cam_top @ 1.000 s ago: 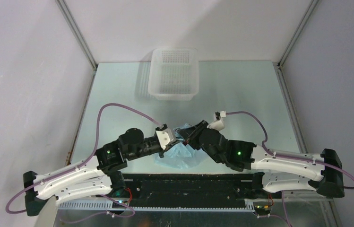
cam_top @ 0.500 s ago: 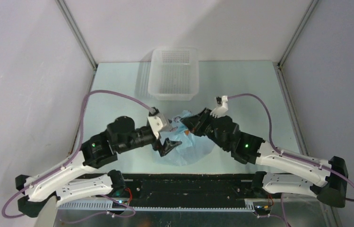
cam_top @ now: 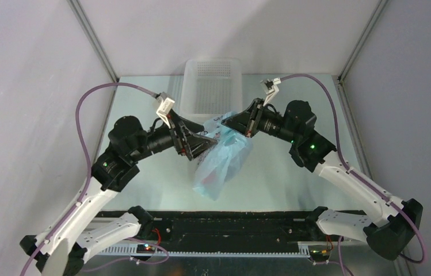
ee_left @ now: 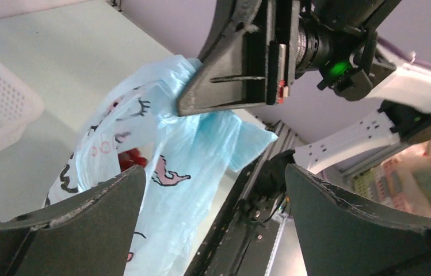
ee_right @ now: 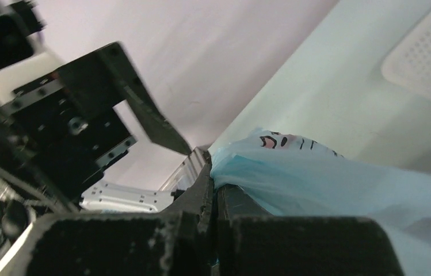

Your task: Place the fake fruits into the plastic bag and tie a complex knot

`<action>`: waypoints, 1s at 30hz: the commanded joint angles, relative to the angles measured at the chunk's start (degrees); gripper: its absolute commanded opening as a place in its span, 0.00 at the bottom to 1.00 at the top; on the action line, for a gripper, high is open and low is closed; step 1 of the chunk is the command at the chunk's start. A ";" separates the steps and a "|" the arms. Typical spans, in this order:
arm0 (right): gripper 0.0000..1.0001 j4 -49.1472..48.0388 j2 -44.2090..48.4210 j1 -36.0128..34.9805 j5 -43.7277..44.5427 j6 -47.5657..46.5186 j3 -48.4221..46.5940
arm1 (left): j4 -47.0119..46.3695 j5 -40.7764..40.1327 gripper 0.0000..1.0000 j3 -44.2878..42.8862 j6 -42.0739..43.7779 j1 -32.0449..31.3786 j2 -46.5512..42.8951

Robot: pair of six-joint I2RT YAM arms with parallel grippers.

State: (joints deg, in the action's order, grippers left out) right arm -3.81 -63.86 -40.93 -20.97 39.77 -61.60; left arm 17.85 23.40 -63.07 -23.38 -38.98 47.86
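Above the pale green table (cam_top: 293, 167), both arms are raised toward each other. A thin light-blue printed plastic bag (cam_top: 224, 158) is held hanging by the closed jaws of the right gripper (cam_top: 227, 122); the jaws of the left gripper (cam_top: 206, 145) are spread wide beside it.

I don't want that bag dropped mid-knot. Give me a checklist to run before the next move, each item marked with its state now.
1. Right gripper shut on the top of the plastic bag: ok.
2. Left gripper open, a jaw on either side of the bag, gripping nothing: ok.
3. Fruit inside: a red fruit shows through the plastic; whether all are in, cannot tell.
4. Bag lifted off the table: it hangs from the right gripper; whether its bottom touches, cannot tell.
5. Knot formed: none visible at the gathered top; cannot tell.
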 commanded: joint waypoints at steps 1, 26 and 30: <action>0.00 -4.58 -0.78 2.31 -13.51 -3.30 -4.14 | -10.71 5.07 0.98 2.77 -11.71 2.89 -0.30; 0.00 -22.19 -6.61 2.83 -28.10 1.25 9.76 | -33.18 12.77 0.73 23.65 -33.90 7.62 1.49; 0.00 -22.12 -6.96 2.78 -28.68 1.25 9.90 | -37.63 14.98 0.72 24.90 -36.82 7.69 2.25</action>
State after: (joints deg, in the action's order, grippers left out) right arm -22.20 -70.65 -38.13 -47.13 40.49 -51.75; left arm -11.00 34.48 -38.98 -55.79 -31.68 49.93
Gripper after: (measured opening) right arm 0.020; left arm 0.721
